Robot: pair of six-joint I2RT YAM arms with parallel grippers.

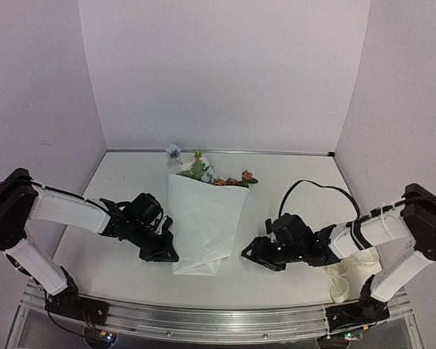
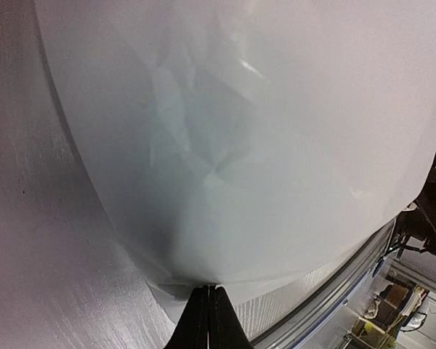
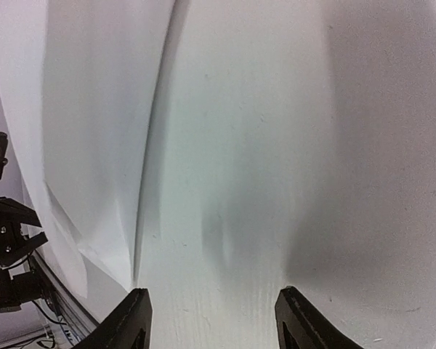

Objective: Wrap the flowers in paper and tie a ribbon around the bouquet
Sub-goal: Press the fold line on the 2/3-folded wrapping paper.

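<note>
The white paper (image 1: 203, 222) lies folded into a tapered wrap in the middle of the table. The flowers (image 1: 202, 170), pale blue and rust-orange blooms with green leaves, stick out of its far end; the stems are hidden inside. My left gripper (image 1: 172, 255) sits at the wrap's near left edge. In the left wrist view the left gripper (image 2: 209, 291) is shut, pinching the edge of the paper (image 2: 261, 145). My right gripper (image 1: 248, 252) rests just right of the wrap. It (image 3: 214, 309) is open over bare table, with the paper (image 3: 94, 145) to its left. The cream ribbon (image 1: 339, 282) lies loose at the near right.
The white table (image 1: 123, 182) is enclosed by pale walls on three sides. An aluminium rail (image 1: 218, 320) runs along the near edge between the arm bases. A black cable (image 1: 312, 186) loops above the right arm.
</note>
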